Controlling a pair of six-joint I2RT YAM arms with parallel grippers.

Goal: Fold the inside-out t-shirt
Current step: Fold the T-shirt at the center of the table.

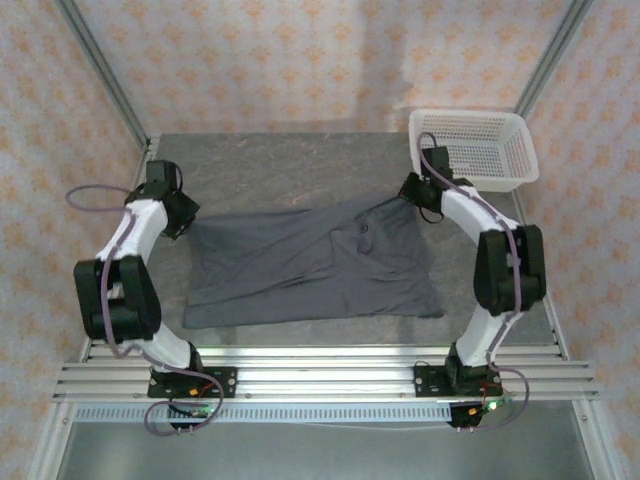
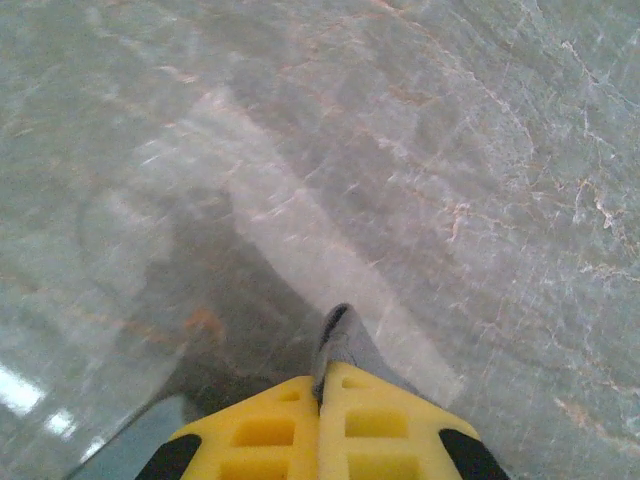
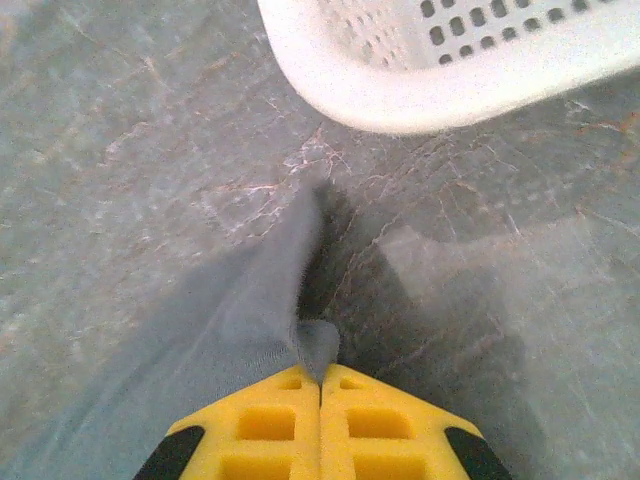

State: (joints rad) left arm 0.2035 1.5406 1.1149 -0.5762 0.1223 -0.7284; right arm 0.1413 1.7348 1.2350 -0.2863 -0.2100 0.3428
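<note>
The dark slate-grey t-shirt (image 1: 310,265) lies spread across the middle of the grey table, stretched between both arms. My left gripper (image 1: 185,222) is shut on its far left corner; in the left wrist view a small tuft of grey cloth (image 2: 345,345) sticks out from the closed yellow jaws of the left gripper (image 2: 322,385). My right gripper (image 1: 418,203) is shut on the far right corner. In the right wrist view the cloth (image 3: 240,320) runs away to the left from the pinched yellow jaws of the right gripper (image 3: 320,375).
A white mesh basket (image 1: 470,148) stands at the far right corner, its rim (image 3: 420,95) just beyond my right gripper. The marbled grey table (image 1: 290,165) has bare room behind the shirt. Aluminium rails (image 1: 320,375) run along the near edge.
</note>
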